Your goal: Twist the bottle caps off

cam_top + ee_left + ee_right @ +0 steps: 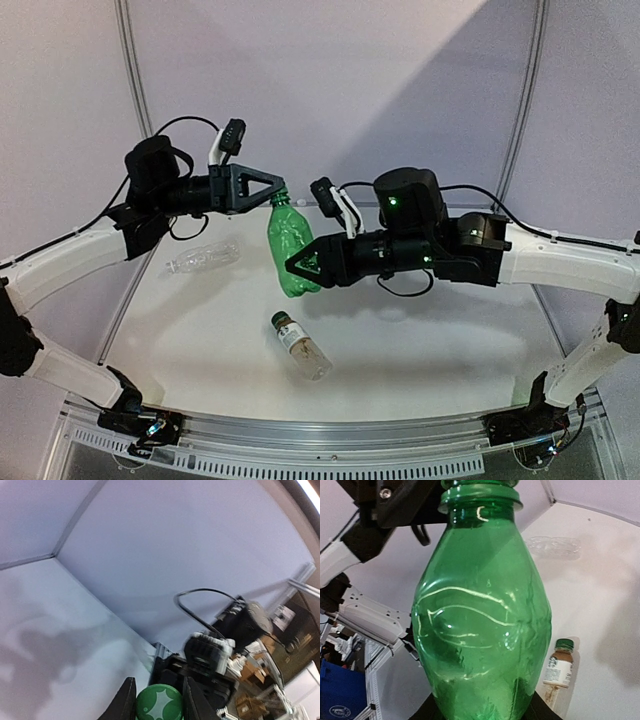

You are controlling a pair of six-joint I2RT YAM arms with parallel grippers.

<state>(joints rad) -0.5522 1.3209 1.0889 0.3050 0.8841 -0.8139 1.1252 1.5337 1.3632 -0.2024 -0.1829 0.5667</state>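
My left tool (272, 193) is clamped tight on the green cap (159, 706) at the 12 o'clock end of the green bottle (292, 245). My right tool (298, 268) grips that bottle round its lower body, jaws part-way closed on it, above the middle of the worktop (420, 330). A clear bottle (203, 257) lies at its 9 o'clock, and a labelled bottle (302, 348) at its 6 o'clock with its dark cap (281, 320) on.

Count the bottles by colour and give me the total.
Green bottle: 1
Clear bottles: 2, the ribbed one and the labelled one
Total: 3
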